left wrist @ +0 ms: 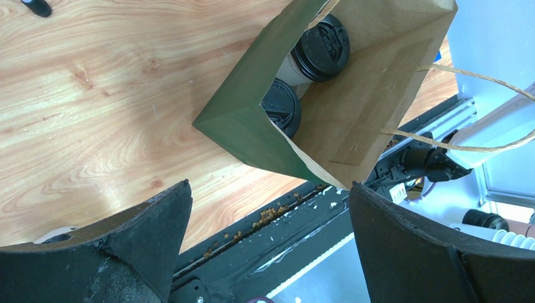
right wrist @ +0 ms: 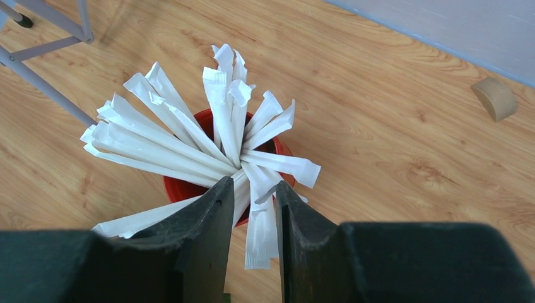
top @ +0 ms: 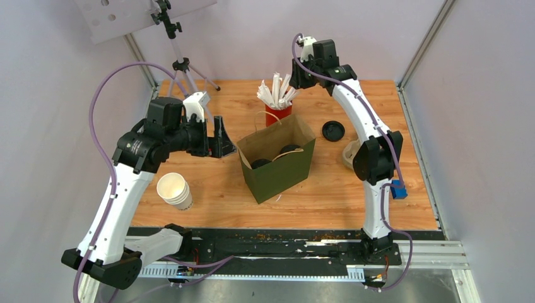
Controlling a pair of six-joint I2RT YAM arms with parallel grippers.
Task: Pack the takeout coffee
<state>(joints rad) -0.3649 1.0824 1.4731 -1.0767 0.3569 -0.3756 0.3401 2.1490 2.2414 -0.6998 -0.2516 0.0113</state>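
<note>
The takeout coffee cup (left wrist: 322, 47) is inside the green paper bag (left wrist: 233, 120). A second lidded cup (left wrist: 281, 104) sits just beside it, and both black lids face the bag's open mouth. The bag stands at the middle of the table (top: 328, 189), mouth gaping and twine handles flopped aside. That leaves the opening free for anything to be dropped in from above.

The left gripper (left wrist: 270, 189) hangs just beside the bag's left side, well above the height of its mouth. Its fingers are spread as wide as they go, with nothing between them. It looks placed to watch the opening or to steady the bag wall if needed, not to carry anything.

The right gripper (right wrist: 252, 186) is over the red cup (right wrist: 180, 189) of white wrapped sticks (right wrist: 189, 145), which stands just behind the bag toward the table's far edge. Its fingers are parted by only a narrow gap. One wrapped stick shows in that gap, but I cannot tell whether the pads touch it. A narrow opening suits a thin stick, so this is probably the step of adding one to the packed coffee.

A loose black lid (top: 333, 130) lies to the right of the bag. A stack of white paper cups (top: 175, 190) stands upright toward the near left corner. Both are well apart from the grippers.
</note>
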